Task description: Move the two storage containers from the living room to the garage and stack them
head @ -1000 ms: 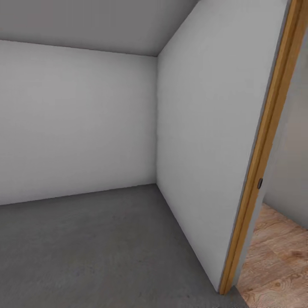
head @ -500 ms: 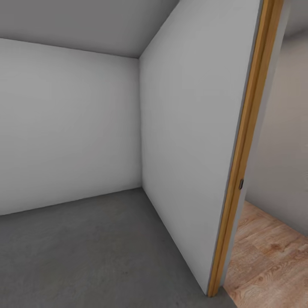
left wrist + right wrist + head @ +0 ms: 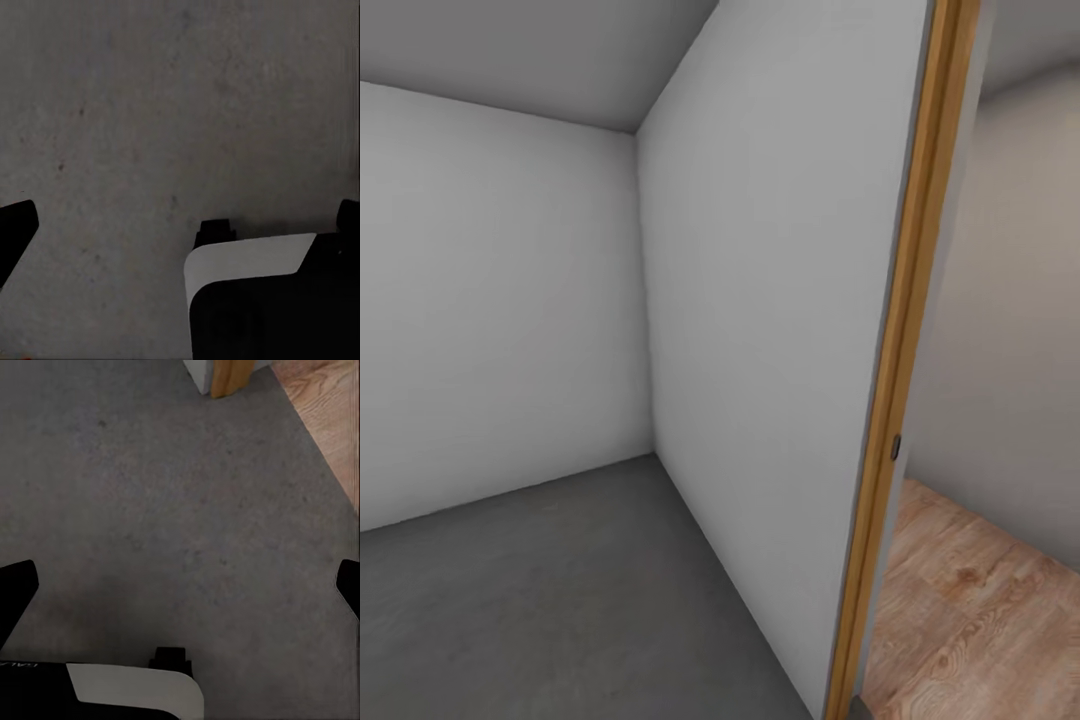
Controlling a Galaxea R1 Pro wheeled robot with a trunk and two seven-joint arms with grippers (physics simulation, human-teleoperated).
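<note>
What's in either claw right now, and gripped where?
Nothing. Left claw and right claw are both open, with bare grey floor between the fingertips.

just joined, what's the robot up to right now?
Nothing is being handled. The head view shows the corner of a white-walled room with a dark grey floor, beside a wood-framed doorway that opens onto pale wood-plank flooring. Both wrist views look down on the grey floor; the left gripper and right gripper are spread open with nothing between their fingers. The right wrist view catches the door frame's foot and a strip of the wood planks.
</note>
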